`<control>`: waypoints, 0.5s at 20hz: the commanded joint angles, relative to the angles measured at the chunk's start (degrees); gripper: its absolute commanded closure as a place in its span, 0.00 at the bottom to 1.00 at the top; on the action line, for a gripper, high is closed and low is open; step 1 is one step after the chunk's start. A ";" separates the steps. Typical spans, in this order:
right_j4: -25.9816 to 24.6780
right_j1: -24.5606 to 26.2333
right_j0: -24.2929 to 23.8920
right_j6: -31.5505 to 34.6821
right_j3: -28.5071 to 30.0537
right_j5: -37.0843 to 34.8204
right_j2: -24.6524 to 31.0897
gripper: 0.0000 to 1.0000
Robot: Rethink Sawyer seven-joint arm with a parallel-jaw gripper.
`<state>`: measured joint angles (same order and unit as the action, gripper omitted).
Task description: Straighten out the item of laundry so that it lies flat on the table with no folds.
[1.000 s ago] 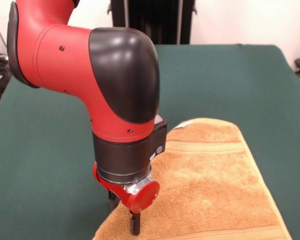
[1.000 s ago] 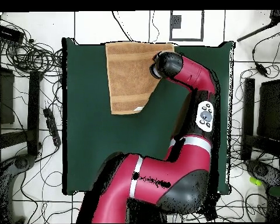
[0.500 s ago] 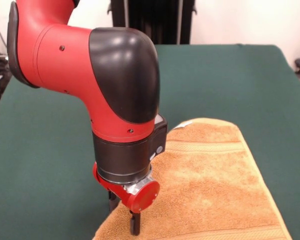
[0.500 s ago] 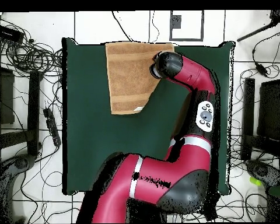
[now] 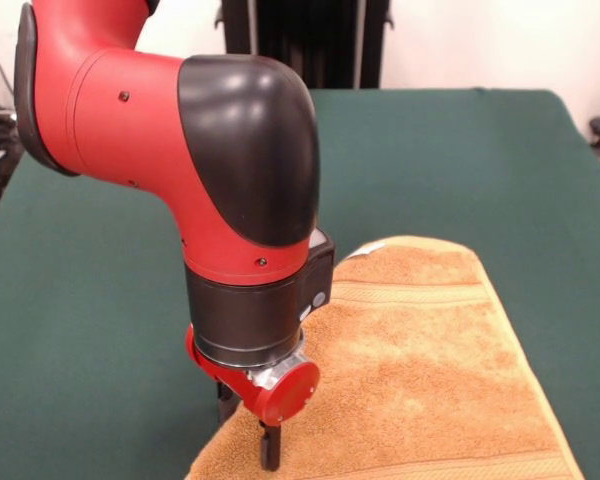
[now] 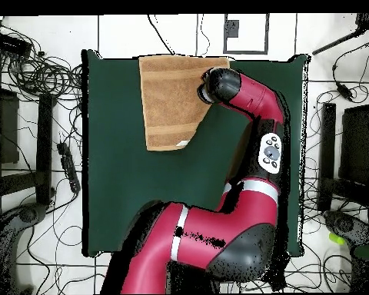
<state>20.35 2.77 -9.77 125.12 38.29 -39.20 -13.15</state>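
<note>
The orange-tan item of laundry (image 5: 430, 370) lies on the green table (image 5: 460, 150) at the near right, reaching the bottom edge of the front view. Its far end looks rounded like a fold, with a white tag (image 5: 372, 246) peeking out there. My gripper (image 5: 247, 428) points down at the towel's left edge; its two dark fingers (image 5: 270, 448) stand apart, one above the towel and one just off it, so it is open. In the overhead view the towel (image 6: 172, 100) sits at the table's (image 6: 118, 177) top edge, and the arm's wrist (image 6: 218, 84) hides the gripper.
The red arm (image 5: 180, 150) fills the left of the front view and hides the towel's left part. Bare green cloth stretches behind and to the left of the towel. Cables and equipment (image 6: 34, 77) lie on the floor around the table.
</note>
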 commanded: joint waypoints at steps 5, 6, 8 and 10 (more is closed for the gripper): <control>-0.73 3.32 0.51 2.81 7.09 -6.13 6.59 0.00; -0.75 3.44 0.49 2.56 6.84 -6.75 6.64 0.00; -0.78 3.48 0.59 2.97 6.82 -6.47 6.44 0.00; -0.80 3.46 0.64 3.25 6.85 -6.11 6.30 0.00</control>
<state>20.32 2.77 -9.78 125.12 38.29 -39.20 -13.11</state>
